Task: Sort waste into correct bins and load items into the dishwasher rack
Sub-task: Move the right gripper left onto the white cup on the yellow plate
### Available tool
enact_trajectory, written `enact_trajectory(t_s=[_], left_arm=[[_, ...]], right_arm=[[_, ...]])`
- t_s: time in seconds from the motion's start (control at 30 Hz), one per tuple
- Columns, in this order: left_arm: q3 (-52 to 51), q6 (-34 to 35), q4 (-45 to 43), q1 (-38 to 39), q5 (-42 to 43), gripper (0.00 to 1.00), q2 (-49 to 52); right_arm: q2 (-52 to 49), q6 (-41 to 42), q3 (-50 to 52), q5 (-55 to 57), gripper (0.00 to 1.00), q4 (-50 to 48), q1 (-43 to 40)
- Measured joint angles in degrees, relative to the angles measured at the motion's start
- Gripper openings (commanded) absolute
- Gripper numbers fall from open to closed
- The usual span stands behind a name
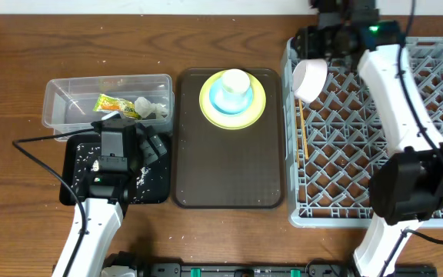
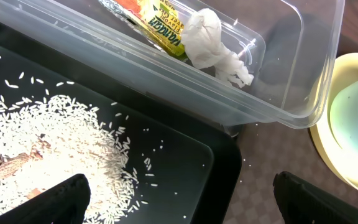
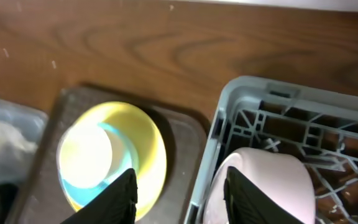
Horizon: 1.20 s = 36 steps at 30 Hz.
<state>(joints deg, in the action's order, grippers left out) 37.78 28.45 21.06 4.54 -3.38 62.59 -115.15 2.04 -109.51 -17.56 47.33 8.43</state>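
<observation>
My left gripper [image 1: 139, 139] [image 2: 182, 205] hangs open over the black tray [image 1: 154, 192] [image 2: 216, 155], which holds loose white rice [image 2: 55, 137]. Behind it, the clear tub [image 1: 64, 96] [image 2: 291, 74] contains the orange-and-green wrapper [image 1: 116, 104] [image 2: 157, 25] and the crumpled tissue [image 1: 157, 110] [image 2: 213, 46]. The white cup [image 1: 236, 80] sits in the light blue bowl [image 1: 223, 98] on the yellow-green plate [image 1: 257, 108] [image 3: 151, 140]. A white bowl [image 1: 310, 79] [image 3: 278, 180] leans at the grey rack's [image 1: 429, 146] [image 3: 229, 106] left edge. My right gripper [image 1: 318, 52] [image 3: 182, 199] is closing above it, one finger over the bowl. Chopsticks [image 1: 301, 146] lie in the rack.
The plate stack stands at the far end of a large brown serving tray [image 1: 229, 169] [image 3: 185, 130] between the black tray and the rack. A black cable [image 1: 41, 158] loops left of the left arm. Bare wooden table [image 1: 206, 35] lies beyond.
</observation>
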Motion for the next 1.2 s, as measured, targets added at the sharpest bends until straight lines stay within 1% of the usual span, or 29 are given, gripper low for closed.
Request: enact_trajectory(t_s=[0.07,0.13,0.37,0.57,0.7,0.87,1.0,1.2], left_arm=[[0.0,0.0,0.0,0.0,0.0,0.97,0.0],[0.0,0.0,0.0,0.0,0.0,0.97,0.0],[0.0,0.0,0.0,0.0,0.0,0.97,0.0],[0.0,0.0,0.0,0.0,0.0,0.97,0.0],[0.0,0.0,0.0,0.0,0.0,0.97,0.0],[0.0,0.0,-0.02,0.0,-0.02,0.97,0.0],[0.0,0.0,0.0,0.0,0.0,0.97,0.0],[0.0,0.0,0.0,0.0,0.0,0.97,0.0]], right_arm=[[0.0,-1.11,1.46,2.21,0.35,0.0,0.76],[0.0,-1.77,3.02,3.8,0.35,0.15,1.09],[-0.07,-2.51,7.17,10.14,0.35,5.75,1.18],[-0.07,-0.79,7.3,23.76,0.36,11.89,1.2],[-0.07,0.5,7.32,29.83,0.35,12.46,1.18],[-0.04,0.7,7.32,28.85,0.36,11.5,1.44],[0.9,0.07,7.34,22.84,0.39,9.25,2.36],[6.05,-0.2,7.37,14.27,0.39,8.35,6.67]])
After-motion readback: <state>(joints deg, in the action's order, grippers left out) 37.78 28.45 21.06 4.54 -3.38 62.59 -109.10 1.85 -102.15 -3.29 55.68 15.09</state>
